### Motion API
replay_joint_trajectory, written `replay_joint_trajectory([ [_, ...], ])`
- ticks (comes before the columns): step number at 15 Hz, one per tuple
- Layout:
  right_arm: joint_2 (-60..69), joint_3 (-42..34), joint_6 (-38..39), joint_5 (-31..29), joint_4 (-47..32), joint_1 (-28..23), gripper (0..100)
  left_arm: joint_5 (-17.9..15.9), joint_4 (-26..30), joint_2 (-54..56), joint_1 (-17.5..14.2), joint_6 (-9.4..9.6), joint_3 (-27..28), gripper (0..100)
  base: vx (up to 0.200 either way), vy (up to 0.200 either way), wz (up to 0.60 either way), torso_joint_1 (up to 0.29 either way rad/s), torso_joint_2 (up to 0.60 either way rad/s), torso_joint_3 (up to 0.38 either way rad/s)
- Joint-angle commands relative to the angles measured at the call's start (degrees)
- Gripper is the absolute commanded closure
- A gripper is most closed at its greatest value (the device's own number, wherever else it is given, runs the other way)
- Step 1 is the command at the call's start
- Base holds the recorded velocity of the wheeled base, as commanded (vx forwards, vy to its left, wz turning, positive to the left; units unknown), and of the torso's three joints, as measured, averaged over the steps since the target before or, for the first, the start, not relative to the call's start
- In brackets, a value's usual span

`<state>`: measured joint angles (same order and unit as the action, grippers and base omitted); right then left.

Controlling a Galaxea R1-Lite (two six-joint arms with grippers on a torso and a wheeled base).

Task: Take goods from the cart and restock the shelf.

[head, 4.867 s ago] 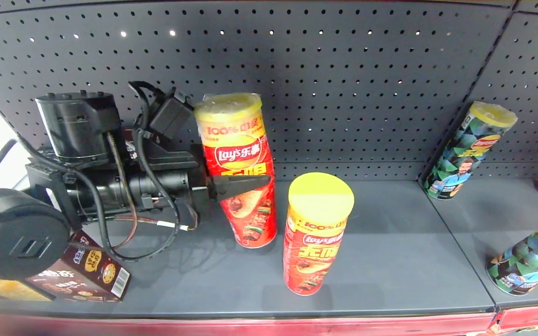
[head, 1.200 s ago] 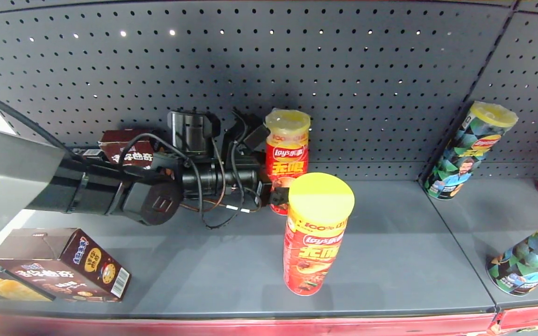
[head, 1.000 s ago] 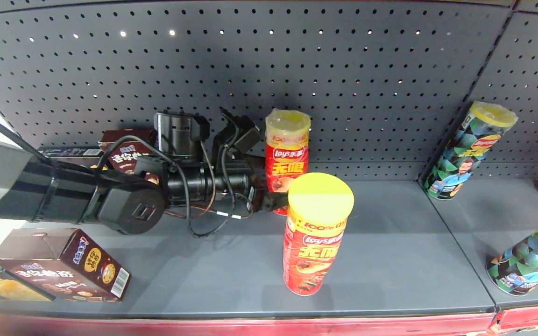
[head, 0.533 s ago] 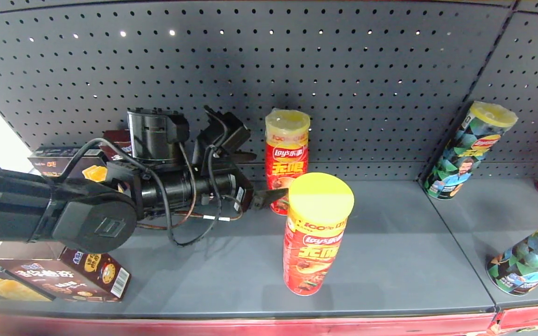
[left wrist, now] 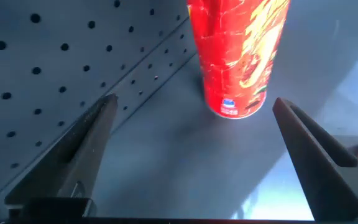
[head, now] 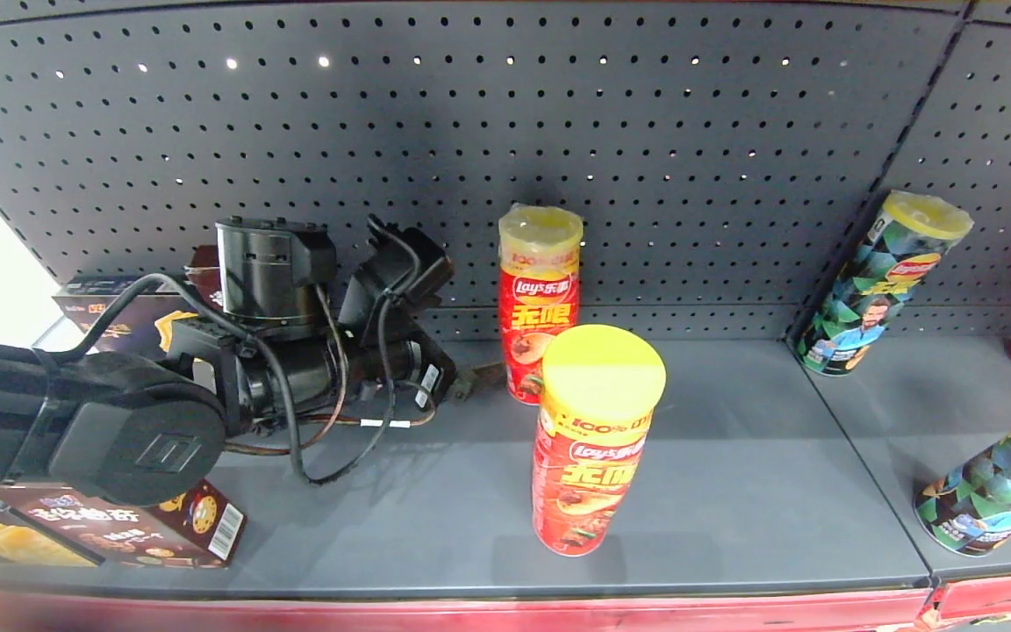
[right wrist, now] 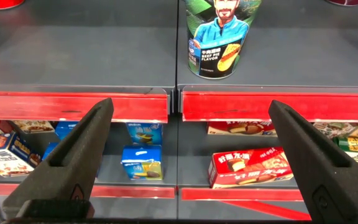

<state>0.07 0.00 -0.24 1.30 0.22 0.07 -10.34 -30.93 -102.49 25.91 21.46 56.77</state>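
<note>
Back comes the left tool (head: 479, 379), and it has let go: a moment ago its fingers were around the rear red can (head: 539, 307), and now they are spread wide and clear of it, just to the can's left. That rear red can stands upright on the shelf (head: 734, 491), close against the pegboard (head: 646, 158). The left wrist view looks at its base between the 2 parted fingers. In front of it, a touch to the right, stands the front red can (head: 595, 439), also upright, yellow lid up. Left of the rear red can, near the shelf edge, lies a brown box (head: 132, 518), partly under the arm. Well to its right, a green can (head: 887, 281) stands at the panel joint. The right tool (right wrist: 191, 104) gapes open, empty, facing a green-printed can (right wrist: 219, 37) on a red-edged shelf.
</note>
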Motion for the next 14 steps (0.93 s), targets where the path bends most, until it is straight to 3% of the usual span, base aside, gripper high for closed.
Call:
replay_joint_trajectory([
  [1,-0.1,0.0,0.0,0.0,0.0,0.0,0,1.6,0.1,0.0,-0.1,0.34,-0.1,0,0.000,0.000,0.00,0.000,0.00,0.000],
  [6,-0.1,0.0,0.0,0.0,0.0,0.0,0,12.0,-0.7,-2.9,0.1,1.04,1.7,0,0.000,0.000,0.00,0.000,0.00,0.000],
  [14,-0.1,0.0,0.0,0.0,0.0,0.0,0,12.4,-0.9,-8.0,1.3,0.87,8.2,0,0.000,0.000,0.00,0.000,0.00,0.000],
])
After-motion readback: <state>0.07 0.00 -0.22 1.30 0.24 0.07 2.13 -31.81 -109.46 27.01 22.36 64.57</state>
